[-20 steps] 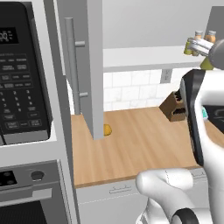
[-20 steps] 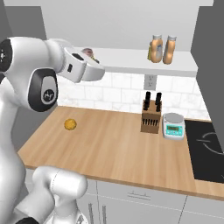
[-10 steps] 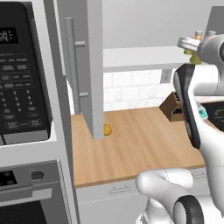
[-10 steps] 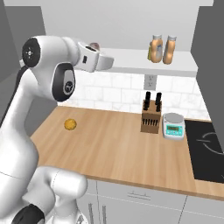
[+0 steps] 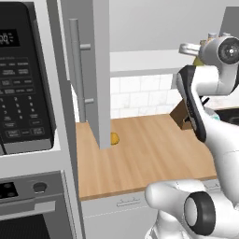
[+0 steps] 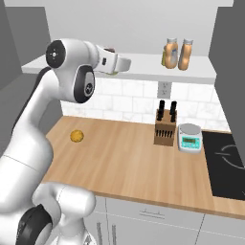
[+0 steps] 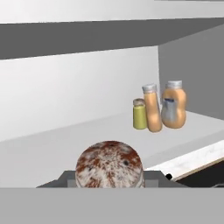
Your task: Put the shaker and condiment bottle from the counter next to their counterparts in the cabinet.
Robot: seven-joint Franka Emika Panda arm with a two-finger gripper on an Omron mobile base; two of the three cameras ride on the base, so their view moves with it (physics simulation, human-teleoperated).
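— While the cabinet [image 5: 88, 70] is seen with its door swung out over the worktop [image 6: 129, 158], what is found on its white shelf [image 7: 65, 144]?
— A fat orange bottle [image 7: 174, 105], the slim condiment bottle [image 7: 151, 107] and a yellow-green shaker [image 7: 139, 114] are grouped at the far right end, touching or nearly so.
— And the pincer [image 6: 115, 64]?
— It is closed narrowly on the second shaker [image 7: 109, 168], whose brown-speckled white cap is seen between the fingertips, held at shelf level well apart from the group.

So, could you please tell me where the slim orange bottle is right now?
The slim bottle stands on the cabinet shelf, far right in the hand view, between a small shaker and the fatter orange bottle.
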